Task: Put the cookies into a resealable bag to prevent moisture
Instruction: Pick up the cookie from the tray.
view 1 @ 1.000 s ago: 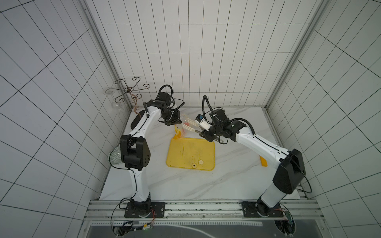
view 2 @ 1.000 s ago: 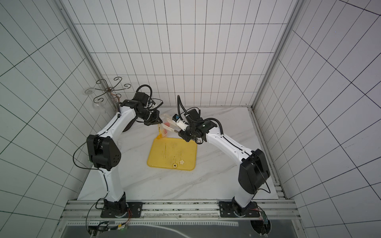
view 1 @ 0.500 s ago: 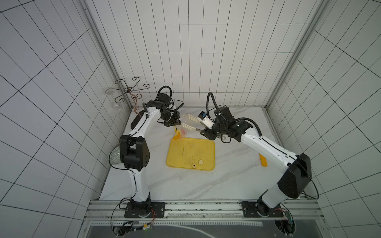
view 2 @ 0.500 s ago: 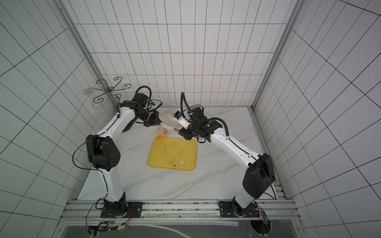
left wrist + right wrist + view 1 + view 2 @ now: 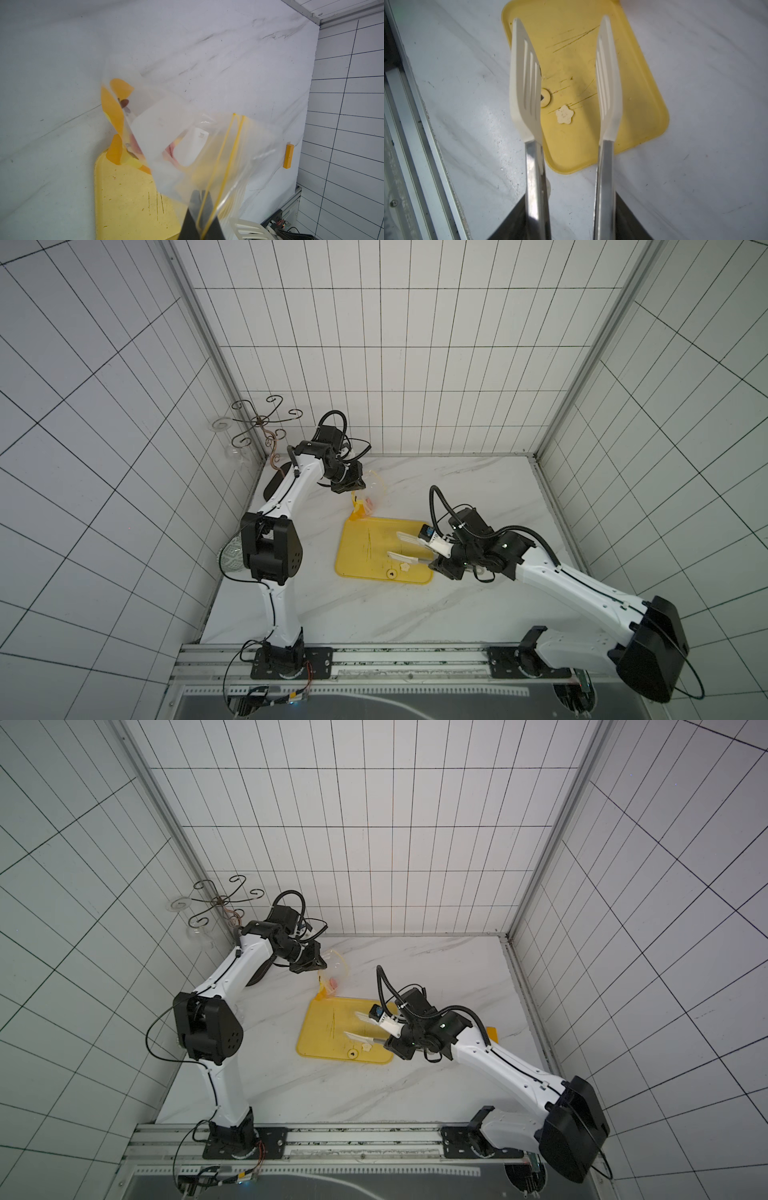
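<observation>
My left gripper is shut on the rim of the resealable bag, holding it up at the yellow tray's far corner. Pink cookies lie inside the bag. My right gripper is about half open, holding white-tipped tongs, whose arms stand apart over the tray's near end. A pale flower-shaped cookie lies on the tray between the tong arms. A yellow dark-centred round sits beside it, partly hidden by one arm.
A yellow block lies on the marble top near the right wall. A wire stand with a hanging glass fills the back left corner. A patterned bowl sits behind the left arm's base.
My right arm has pulled the tongs back from the bag's mouth toward the front, over the tray's near end, and their arms have spread. The left gripper and bag stayed put.
</observation>
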`<state>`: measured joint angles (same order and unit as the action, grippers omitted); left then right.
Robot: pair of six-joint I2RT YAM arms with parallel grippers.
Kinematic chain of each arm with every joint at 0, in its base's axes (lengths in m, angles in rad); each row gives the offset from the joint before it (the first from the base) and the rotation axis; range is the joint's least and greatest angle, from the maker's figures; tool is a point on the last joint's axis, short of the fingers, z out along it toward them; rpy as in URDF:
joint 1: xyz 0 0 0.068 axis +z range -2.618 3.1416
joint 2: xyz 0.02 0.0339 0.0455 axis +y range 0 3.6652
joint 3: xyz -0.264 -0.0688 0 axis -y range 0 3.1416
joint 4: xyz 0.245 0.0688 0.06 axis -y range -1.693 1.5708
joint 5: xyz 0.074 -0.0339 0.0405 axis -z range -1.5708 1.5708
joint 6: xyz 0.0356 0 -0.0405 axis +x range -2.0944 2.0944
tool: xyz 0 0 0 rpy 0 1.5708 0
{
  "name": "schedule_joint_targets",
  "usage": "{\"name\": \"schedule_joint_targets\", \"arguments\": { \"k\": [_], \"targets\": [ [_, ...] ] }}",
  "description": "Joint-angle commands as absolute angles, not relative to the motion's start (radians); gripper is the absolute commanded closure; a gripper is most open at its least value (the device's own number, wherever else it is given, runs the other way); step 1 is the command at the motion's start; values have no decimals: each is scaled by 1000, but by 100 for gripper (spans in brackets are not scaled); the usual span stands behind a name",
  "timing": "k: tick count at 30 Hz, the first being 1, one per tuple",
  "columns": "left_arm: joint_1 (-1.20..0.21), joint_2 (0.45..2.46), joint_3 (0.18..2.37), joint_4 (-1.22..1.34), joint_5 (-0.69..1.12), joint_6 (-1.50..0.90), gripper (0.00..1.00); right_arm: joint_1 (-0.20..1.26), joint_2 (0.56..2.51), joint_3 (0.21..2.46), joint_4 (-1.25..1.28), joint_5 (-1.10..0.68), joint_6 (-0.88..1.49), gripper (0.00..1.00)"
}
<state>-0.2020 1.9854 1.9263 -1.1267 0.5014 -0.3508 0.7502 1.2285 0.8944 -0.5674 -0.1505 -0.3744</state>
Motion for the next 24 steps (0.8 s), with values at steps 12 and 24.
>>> {"name": "schedule_joint_targets", "arguments": {
  "k": [12,24],
  "targets": [
    [-209,2005,1944,-1134,489,-345,100,772,1318,787,-492,-83,-400,47],
    [-208,2001,1938,-1136,486,-335,100,772,1390,812,-514,-53,-385,52]
  ]
}}
